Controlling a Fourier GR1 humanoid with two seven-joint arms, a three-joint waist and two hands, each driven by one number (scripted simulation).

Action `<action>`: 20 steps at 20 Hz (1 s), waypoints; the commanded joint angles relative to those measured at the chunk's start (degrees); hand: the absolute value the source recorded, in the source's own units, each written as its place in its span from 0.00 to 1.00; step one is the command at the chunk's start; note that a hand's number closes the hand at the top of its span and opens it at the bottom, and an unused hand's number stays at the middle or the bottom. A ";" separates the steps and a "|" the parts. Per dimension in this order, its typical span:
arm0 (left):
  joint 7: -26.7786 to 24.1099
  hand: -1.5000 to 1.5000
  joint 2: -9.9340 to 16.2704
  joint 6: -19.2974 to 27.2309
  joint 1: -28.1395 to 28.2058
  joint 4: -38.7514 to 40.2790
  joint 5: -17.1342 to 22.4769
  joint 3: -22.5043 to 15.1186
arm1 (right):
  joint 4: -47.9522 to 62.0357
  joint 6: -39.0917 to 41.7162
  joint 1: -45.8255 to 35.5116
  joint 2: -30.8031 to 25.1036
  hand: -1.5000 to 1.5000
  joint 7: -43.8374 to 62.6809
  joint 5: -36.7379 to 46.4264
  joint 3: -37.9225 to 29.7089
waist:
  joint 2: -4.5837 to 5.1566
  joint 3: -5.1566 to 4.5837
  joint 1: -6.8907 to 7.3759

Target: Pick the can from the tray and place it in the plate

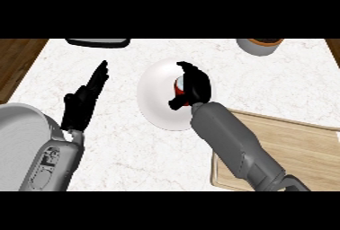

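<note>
One red metal can (180,85) sits over the round white plate (156,96), the black right hand (192,85) curled around it. At four o'clock lies the pale wooden tray (305,152); at nine o'clock the left hand (85,101) rests, fingers straight.

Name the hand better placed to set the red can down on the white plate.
Right. The right hand is curled round the red can above the round white plate; the left hand rests open beside it.
</note>
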 commanded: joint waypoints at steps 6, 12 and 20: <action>-1.56 0.50 1.95 -1.29 -0.64 2.57 1.11 3.04 | -6.31 -13.34 3.32 0.00 0.00 -14.07 -14.68 -4.20 | -0.45 0.01 -2.04; 1.76 0.50 2.39 -0.51 1.84 -1.73 0.74 3.37 | -8.96 -18.68 7.12 0.00 0.00 -19.82 -19.17 -11.75 | -1.31 -0.01 -4.48; -1.65 0.50 1.35 0.13 5.83 -2.04 -0.26 3.80 | -25.27 -9.29 22.20 -11.34 0.00 -23.73 -23.07 -16.47 | -1.56 -0.04 -5.69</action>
